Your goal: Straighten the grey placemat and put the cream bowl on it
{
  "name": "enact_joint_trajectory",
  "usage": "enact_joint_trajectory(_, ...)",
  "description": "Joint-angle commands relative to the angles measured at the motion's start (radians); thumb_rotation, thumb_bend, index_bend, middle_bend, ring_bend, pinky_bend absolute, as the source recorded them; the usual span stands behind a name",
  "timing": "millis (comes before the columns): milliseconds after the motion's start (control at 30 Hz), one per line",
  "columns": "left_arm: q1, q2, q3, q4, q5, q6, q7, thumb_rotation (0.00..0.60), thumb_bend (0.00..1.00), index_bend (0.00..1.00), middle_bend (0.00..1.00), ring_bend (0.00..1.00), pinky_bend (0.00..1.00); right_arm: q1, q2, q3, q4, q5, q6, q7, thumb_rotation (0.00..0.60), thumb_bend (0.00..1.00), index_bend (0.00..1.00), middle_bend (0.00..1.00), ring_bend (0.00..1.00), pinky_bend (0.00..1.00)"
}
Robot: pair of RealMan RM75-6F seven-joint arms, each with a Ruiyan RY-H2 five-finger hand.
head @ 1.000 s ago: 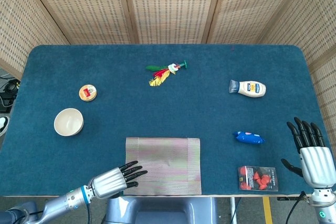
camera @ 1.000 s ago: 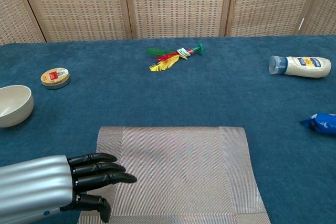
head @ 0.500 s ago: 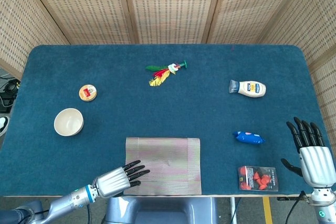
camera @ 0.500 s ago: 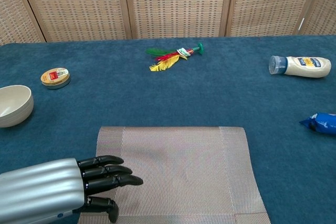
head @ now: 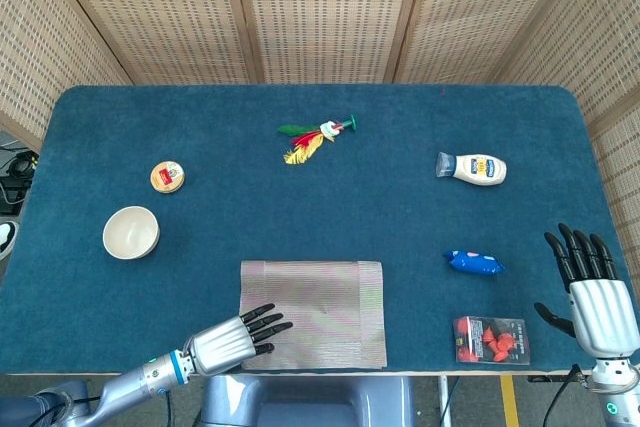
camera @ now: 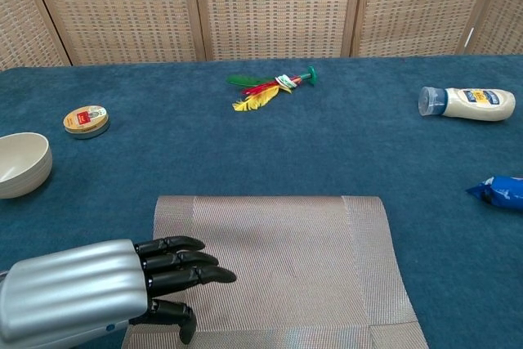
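You've got a blue tabletop (head: pixel 400 227) with a round tin (head: pixel 167 177) far left, feathered shuttlecock (head: pixel 315 137) at the back, mayo bottle (head: pixel 472 168) lying right, blue packet (head: pixel 473 263) nearer, red-candy pack (head: pixel 489 339) at the front edge.

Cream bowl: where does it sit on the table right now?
The cream bowl stands at the table's left side in the head view, just below the round tin and up-left of the grey placemat, not on it.

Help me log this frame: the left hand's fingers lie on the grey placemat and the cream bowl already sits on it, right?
Not quite. The left hand does lie on the grey placemat, but the head view shows the cream bowl still on the blue table, left of the mat.
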Motion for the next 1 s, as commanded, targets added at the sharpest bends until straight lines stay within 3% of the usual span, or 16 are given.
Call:
enact_joint_trajectory(33, -0.003, -0.002, 0.0, -0.004, -0.005, -0.004, 0.0, 0.6, 0.3, 0.37, 0.0, 0.0, 0.0, 0.0, 0.0, 0.0, 0.0, 0.0, 0.0, 0.0, 0.6, 0.0, 0.07, 0.0, 0.0, 0.0)
enact_joint_trajectory(533, -0.014, -0.017, 0.008, -0.009, -0.036, -0.023, -0.009, 0.6, 0.47, 0.47, 0.0, 0.0, 0.0, 0.0, 0.0, -0.001, -0.001, -0.001, 0.001, -0.001, 0.6, 0.0, 0.07, 0.0, 0.0, 0.0)
enact_joint_trajectory(800, -0.021, -0.026, 0.009, -0.013, -0.054, -0.04, -0.024, 0.6, 0.56, 0.72, 0.0, 0.0, 0.0, -0.001, 0.001, -0.001, -0.001, -0.002, 0.003, 0.001, 0.6, 0.0, 0.07, 0.0, 0.0, 0.0)
enact_joint_trajectory(1000, -0.019, -0.029, -0.014, -0.025, -0.065, -0.001, -0.043, 0.6, 0.6, 0.77, 0.0, 0.0, 0.0, 0.0, 0.001, 0.0, 0.0, -0.001, 0.003, 0.004, 0.6, 0.0, 0.07, 0.0, 0.0, 0.0)
